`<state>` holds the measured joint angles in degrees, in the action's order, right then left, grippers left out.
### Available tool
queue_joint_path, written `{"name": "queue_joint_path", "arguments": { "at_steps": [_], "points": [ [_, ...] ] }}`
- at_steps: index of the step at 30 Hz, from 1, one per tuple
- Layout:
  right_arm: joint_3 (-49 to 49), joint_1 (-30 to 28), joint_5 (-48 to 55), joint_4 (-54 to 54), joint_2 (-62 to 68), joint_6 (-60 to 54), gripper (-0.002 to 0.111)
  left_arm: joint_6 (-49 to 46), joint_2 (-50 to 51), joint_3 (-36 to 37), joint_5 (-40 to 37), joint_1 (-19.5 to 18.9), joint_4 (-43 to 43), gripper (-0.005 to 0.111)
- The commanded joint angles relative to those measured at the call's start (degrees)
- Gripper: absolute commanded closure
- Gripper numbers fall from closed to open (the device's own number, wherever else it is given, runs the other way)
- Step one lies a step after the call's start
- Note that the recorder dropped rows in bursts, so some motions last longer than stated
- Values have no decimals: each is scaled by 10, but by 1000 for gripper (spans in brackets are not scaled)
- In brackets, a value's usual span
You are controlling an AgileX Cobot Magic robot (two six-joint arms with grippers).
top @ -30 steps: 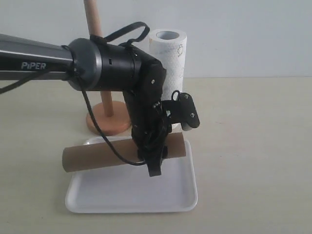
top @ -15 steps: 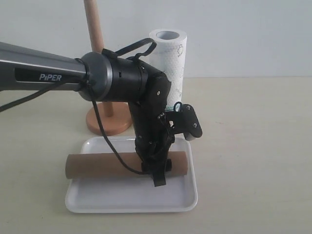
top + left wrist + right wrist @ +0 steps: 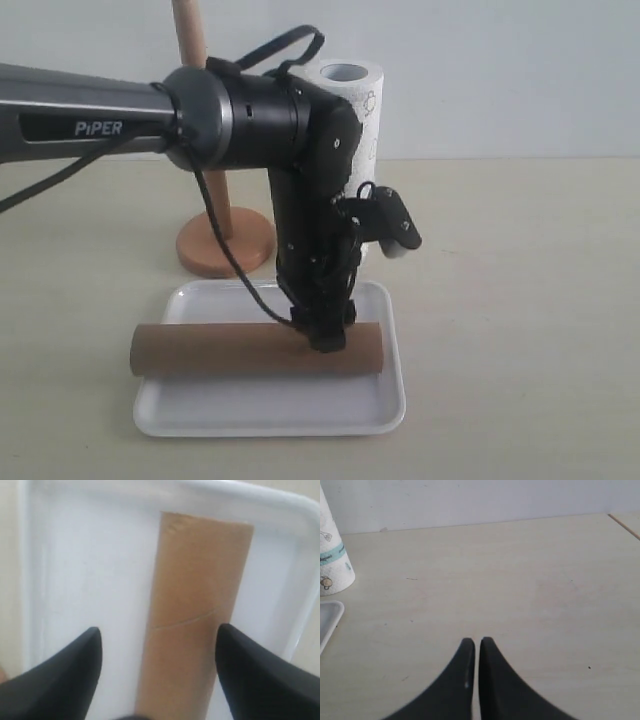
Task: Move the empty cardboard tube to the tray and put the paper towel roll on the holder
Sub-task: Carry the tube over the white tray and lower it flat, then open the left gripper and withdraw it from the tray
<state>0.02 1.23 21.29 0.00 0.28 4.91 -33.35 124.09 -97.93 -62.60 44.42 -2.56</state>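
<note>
Empty cardboard tube [image 3: 220, 351] flat across the tray [image 3: 270, 418], left end effector [image 3: 327, 338] directly over its right half.

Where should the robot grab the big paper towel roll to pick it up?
Probably around its middle, from the robot's right. The paper towel roll stands upright with bare table on that side, while the holder and the left arm crowd the other.
</note>
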Motion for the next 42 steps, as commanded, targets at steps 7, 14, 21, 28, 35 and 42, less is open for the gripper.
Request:
{"name": "queue_joint_path", "arguments": {
  "at_steps": [7, 14, 21, 28, 35, 42],
  "points": [
    [0, -1, -3, -3, -3, -2, 105, 46, -77, -99, -40, 3, 12, 67],
    [0, -1, -3, -3, -3, -1, 105, 80, -144, -121, -68, 3, 40, 103],
    [0, -1, -3, -3, -3, -1, 105, 116, -206, -121, -74, 3, 30, 103],
    [0, -1, -3, -3, -3, -1, 105, 147, -316, -78, -74, 3, 26, 103],
    [0, -1, -3, -3, -3, -2, 105, 220, -480, 56, -74, 3, -58, 103],
    [0, -1, -2, -3, -3, -2, 105, 326, -761, 322, -37, 1, -125, 103]
  ]
}}
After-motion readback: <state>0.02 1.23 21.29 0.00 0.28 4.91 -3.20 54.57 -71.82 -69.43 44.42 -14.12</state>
